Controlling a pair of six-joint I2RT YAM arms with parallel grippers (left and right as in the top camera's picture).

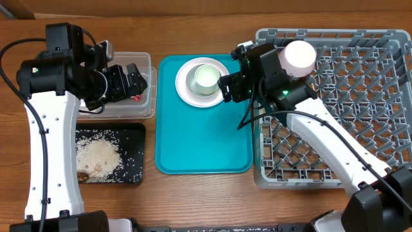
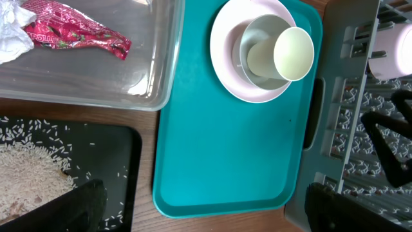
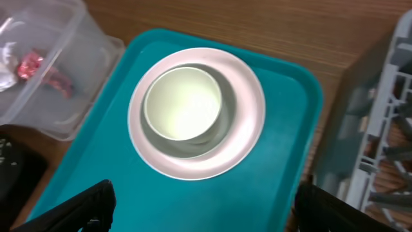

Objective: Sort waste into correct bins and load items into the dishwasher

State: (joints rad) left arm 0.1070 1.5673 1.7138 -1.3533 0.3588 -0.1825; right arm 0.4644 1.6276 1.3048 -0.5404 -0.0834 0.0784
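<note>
Just to the right of the right gripper we see the biggest thing on the table, the grey dish rack. On its pegs, close behind that gripper's wrist, sits an upside-down cup, pale pink-white. Under the right gripper lies the flat teal tray, which reaches from there leftward to near the left gripper. The left gripper hangs over the clear plastic tub; its fingers stand wide apart, and nothing is between them. Below that arm, on the side nearer the robot, the shallow black tray sits just beside the tub. The right gripper's jaws are likewise spread wide and empty, one finger at each lower corner of its own wrist view, with bare teal tray showing between them. Just beside it on the left, in the overhead view, is the round plate, resting on the far half of the teal tray. A small bowl sits in the plate, and the cylindrical cup is inside that bowl, its mouth open toward us. Inside the tub, by the left gripper, we find the crumpled red wrapper with the white paper napkin touching its end. The rice grains lie heaped in the black tray, with more scattered loose around the heap.
</note>
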